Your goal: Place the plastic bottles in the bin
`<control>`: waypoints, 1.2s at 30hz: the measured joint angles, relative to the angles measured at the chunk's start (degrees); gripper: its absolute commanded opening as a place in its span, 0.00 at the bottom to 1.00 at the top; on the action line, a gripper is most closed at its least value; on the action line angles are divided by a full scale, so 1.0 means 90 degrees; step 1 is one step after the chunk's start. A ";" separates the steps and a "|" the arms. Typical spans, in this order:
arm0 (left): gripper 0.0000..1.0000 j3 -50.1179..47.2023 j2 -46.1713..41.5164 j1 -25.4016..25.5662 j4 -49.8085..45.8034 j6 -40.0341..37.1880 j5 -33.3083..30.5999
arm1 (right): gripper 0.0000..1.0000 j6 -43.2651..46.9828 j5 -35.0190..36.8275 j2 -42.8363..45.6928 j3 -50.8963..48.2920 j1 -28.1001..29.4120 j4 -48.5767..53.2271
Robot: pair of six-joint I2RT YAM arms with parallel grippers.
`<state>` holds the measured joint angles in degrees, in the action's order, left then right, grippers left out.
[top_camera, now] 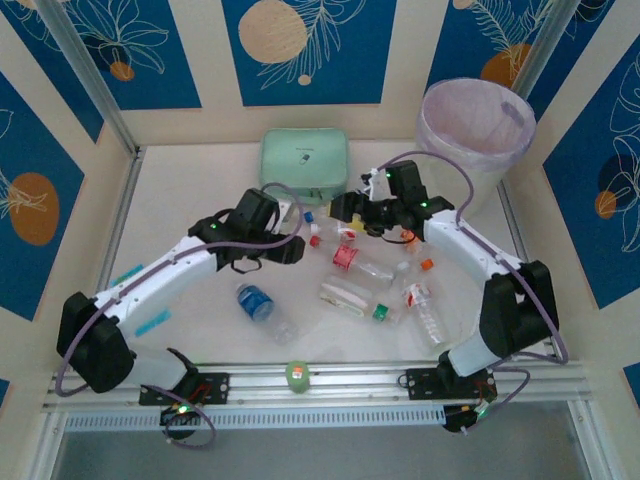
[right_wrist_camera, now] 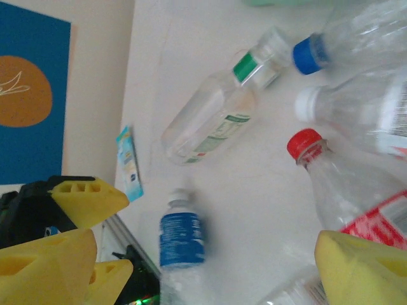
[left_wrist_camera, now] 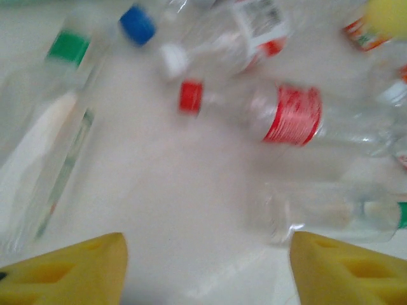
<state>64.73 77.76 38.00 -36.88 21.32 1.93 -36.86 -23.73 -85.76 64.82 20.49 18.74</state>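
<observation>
Several clear plastic bottles lie scattered mid-table: a blue-labelled one [top_camera: 258, 303], a red-labelled one [top_camera: 345, 257], a green-capped one [top_camera: 352, 297] and another red-labelled one [top_camera: 420, 300]. The bin [top_camera: 475, 130] stands at the far right with its pale liner. My left gripper [top_camera: 300, 245] hovers open left of the pile; between its yellow fingers [left_wrist_camera: 70, 270] there is bare table, with the red-labelled bottle [left_wrist_camera: 289, 114] ahead and a clear bottle [left_wrist_camera: 324, 213] by the right finger. My right gripper [top_camera: 345, 208] is open above the pile, near the red-capped bottle [right_wrist_camera: 343, 184].
A mint green case [top_camera: 304, 165] lies at the back centre, just behind both grippers. A small green object [top_camera: 297, 374] rests on the front rail. A blue strip [right_wrist_camera: 129, 162] sits on the table's left part. Walls close in the table on three sides.
</observation>
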 measured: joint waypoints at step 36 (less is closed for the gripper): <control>0.47 -0.3653 -0.2188 0.0804 0.0719 0.6161 -0.0415 | 0.96 0.0721 0.0039 0.0104 0.0304 -0.0617 0.0775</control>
<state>31.86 58.06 45.23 -30.41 76.77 -1.80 -30.37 -23.38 -84.82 67.55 14.94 25.71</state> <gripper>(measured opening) 0.539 0.971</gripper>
